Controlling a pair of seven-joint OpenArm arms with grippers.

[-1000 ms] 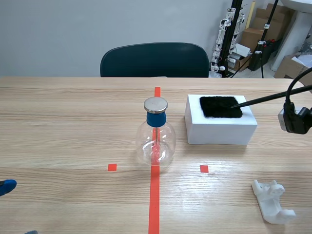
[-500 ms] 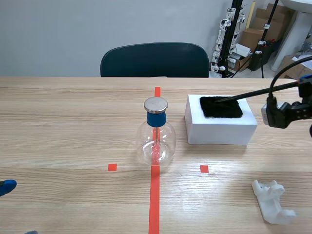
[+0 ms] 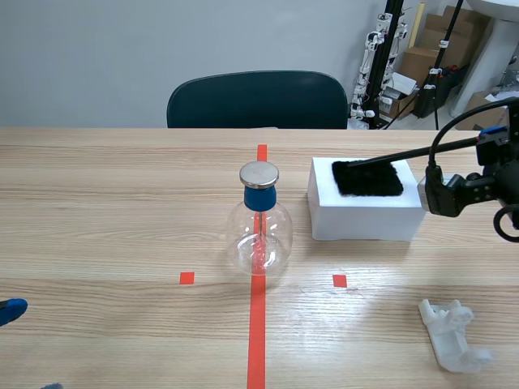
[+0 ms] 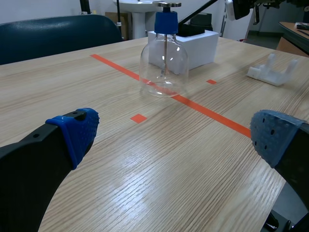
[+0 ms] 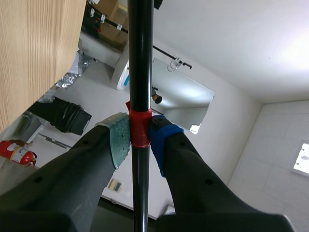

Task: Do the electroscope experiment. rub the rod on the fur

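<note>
Right wrist view: right end effector [image 5: 140,137] clamps the rod [image 5: 140,58], tip on the fur [image 3: 366,177].

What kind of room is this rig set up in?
Probably a robotics lab or workshop. The wooden table bears orange-red tape marks and a glass electroscope flask, an office chair stands behind it, and cardboard boxes and black equipment stands crowd the far corner.
</note>
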